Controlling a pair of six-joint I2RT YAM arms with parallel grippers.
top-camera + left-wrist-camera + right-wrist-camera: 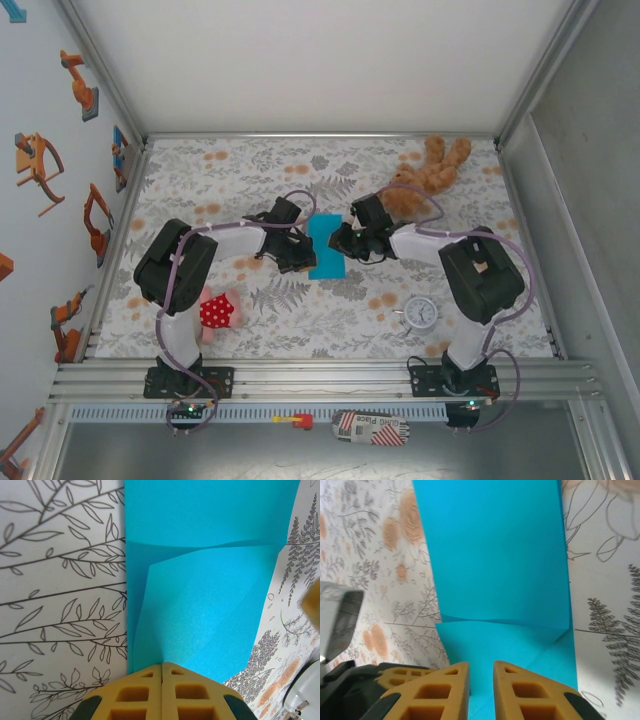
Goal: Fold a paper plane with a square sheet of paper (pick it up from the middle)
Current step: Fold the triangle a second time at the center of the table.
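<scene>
An early fold looks under way: the square sheet of paper (326, 246) lies on the counter (250, 170) near the teddy bear (425, 170), on its arm-base side, with the left tool (161, 672) clamped shut on a raised flap and the right tool (481, 672) slightly parted over the edge, so the crease probably needs pressing next.

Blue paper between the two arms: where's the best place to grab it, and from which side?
Probably the lifted edge of the blue paper top flap, approached low from the robot's left. The rest lies flat on the table, while that flap curls up enough to pinch.
</scene>
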